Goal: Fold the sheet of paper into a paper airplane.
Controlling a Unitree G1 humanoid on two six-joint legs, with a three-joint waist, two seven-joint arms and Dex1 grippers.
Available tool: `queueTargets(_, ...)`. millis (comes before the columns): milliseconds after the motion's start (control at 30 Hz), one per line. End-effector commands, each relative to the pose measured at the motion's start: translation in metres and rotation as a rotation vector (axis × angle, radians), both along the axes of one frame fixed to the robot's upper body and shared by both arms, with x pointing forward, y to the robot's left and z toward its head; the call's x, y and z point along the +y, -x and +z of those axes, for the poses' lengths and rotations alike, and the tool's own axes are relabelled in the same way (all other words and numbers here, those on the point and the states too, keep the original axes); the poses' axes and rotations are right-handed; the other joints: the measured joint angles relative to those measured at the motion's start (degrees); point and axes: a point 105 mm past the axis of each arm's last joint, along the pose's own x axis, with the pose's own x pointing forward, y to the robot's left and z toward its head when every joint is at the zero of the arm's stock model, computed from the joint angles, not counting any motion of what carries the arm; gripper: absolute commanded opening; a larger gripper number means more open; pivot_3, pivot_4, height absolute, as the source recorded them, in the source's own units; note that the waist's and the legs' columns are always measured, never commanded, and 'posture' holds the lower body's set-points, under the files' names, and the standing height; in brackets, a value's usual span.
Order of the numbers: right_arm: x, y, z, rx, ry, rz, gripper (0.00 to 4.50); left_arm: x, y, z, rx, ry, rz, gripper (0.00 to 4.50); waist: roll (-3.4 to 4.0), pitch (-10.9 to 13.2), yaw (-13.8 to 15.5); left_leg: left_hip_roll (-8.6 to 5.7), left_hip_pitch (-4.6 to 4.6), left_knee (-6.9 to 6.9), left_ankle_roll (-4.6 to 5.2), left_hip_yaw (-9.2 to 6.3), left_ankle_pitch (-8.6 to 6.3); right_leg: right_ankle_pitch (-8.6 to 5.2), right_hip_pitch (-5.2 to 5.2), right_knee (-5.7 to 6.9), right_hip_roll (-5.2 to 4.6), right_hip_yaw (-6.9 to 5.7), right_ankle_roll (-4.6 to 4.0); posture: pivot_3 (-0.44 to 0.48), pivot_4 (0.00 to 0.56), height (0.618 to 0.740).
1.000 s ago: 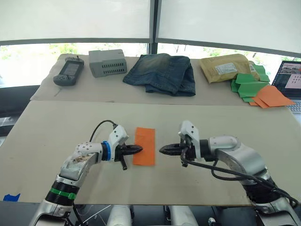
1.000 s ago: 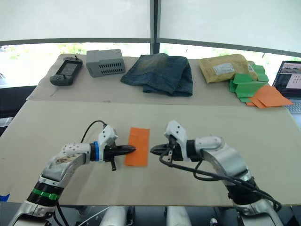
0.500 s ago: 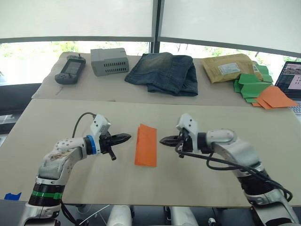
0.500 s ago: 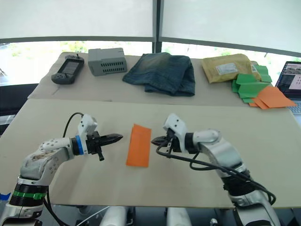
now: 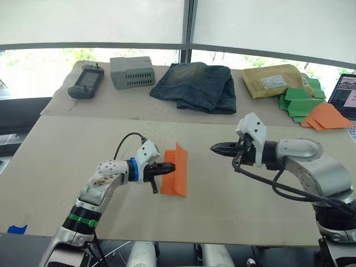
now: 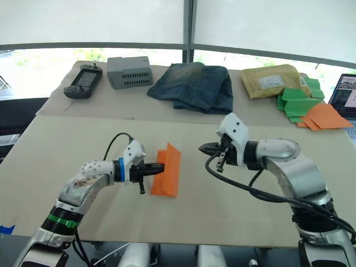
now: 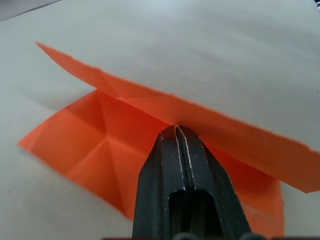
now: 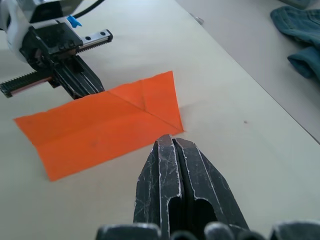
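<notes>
I found the sheet of paper (image 5: 175,171) lying mid-table (image 5: 67,161), partly folded, its upper flap raised. My left gripper (image 5: 168,168) was pressed together at the paper's left edge, tips under the lifted flap; whether it pinched the paper I could not tell. My right gripper (image 5: 217,148), fingers together and empty, stood right of the paper, apart from it. Open tabletop surrounded the paper on every side.

Thin matt creased sheet of paper (image 5: 175,171), scuffed black fingers (image 8: 177,192), matt beige table (image 5: 83,150)
</notes>
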Motion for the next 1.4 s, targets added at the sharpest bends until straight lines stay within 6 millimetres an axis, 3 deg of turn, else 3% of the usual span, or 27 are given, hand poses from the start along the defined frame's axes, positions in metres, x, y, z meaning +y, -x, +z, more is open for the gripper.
queueTargets(33,-0.011,0.0,0.018,-0.075,0.005,-0.047,0.04,-0.02,0.0,0.009,-0.041,0.024,-0.077,0.0,0.0,0.0,0.02,-0.01,0.0,0.01,0.0,0.0,0.0,0.0,0.0,0.0,0.0,0.0,0.01,0.0,0.15,0.716)
queueTargets(167,-0.013,0.002,0.02,-0.082,0.011,-0.057,0.04,-0.036,0.0,0.006,-0.027,0.034,-0.123,0.0,-0.01,0.0,0.0,-0.02,0.0,0.04,0.01,0.0,0.0,0.04,0.02,0.0,0.0,0.03,0.08,0.0,0.15,0.716)
queueTargets(367,0.002,0.009,0.026,-0.102,0.008,-0.019,0.04,-0.049,-0.001,-0.012,0.005,-0.036,-0.141,0.0,-0.01,0.0,-0.04,-0.01,0.01,0.04,0.01,-0.05,0.01,0.05,0.02,0.03,0.02,0.02,0.15,0.0,0.15,0.716)
queueTargets(633,0.034,0.008,-0.031,-0.001,0.07,0.041,0.04,-0.04,-0.005,-0.024,0.026,-0.108,-0.112,0.0,0.0,0.0,-0.13,-0.02,0.02,0.08,0.02,-0.1,0.02,0.02,0.05,0.05,0.02,0.0,0.13,0.0,0.15,0.716)
queueTargets(700,0.036,0.0,-0.05,0.02,0.099,0.026,0.04,-0.037,-0.004,-0.024,0.029,-0.111,-0.105,0.0,-0.01,0.0,-0.17,-0.04,0.01,0.13,0.03,-0.09,0.02,0.02,0.06,0.04,0.01,0.03,0.13,0.0,0.15,0.716)
queueTargets(833,0.036,-0.008,-0.07,0.05,0.122,0.015,0.04,-0.032,-0.003,-0.024,0.034,-0.111,-0.083,0.0,-0.01,-0.01,-0.19,-0.03,0.01,0.17,0.07,-0.08,0.04,0.02,0.07,0.05,0.02,0.03,0.12,0.0,0.15,0.716)
queueTargets(967,0.041,-0.008,-0.095,0.117,0.134,0.031,0.04,-0.022,-0.001,-0.02,0.026,-0.103,-0.043,0.0,0.0,-0.01,-0.68,0.0,0.04,0.15,0.07,-0.09,0.04,0.08,0.07,0.11,0.06,0.03,0.18,0.0,0.15,0.716)
queueTargets(1167,0.041,-0.005,-0.113,0.153,0.174,0.059,0.04,-0.01,0.001,-0.017,0.029,-0.092,0.015,0.0,0.0,-0.02,-1.27,0.02,0.16,0.14,0.05,-0.1,0.06,0.06,0.13,0.19,0.07,0.02,0.24,0.0,0.15,0.716)
queueTargets(1400,0.05,-0.011,-0.111,0.13,0.17,0.068,0.04,-0.005,0.003,-0.011,0.019,-0.059,0.07,0.0,-0.01,-0.04,-1.65,0.04,0.32,0.14,0.03,-0.09,0.09,0.01,0.2,0.21,0.08,0.04,0.19,0.0,0.15,0.716)
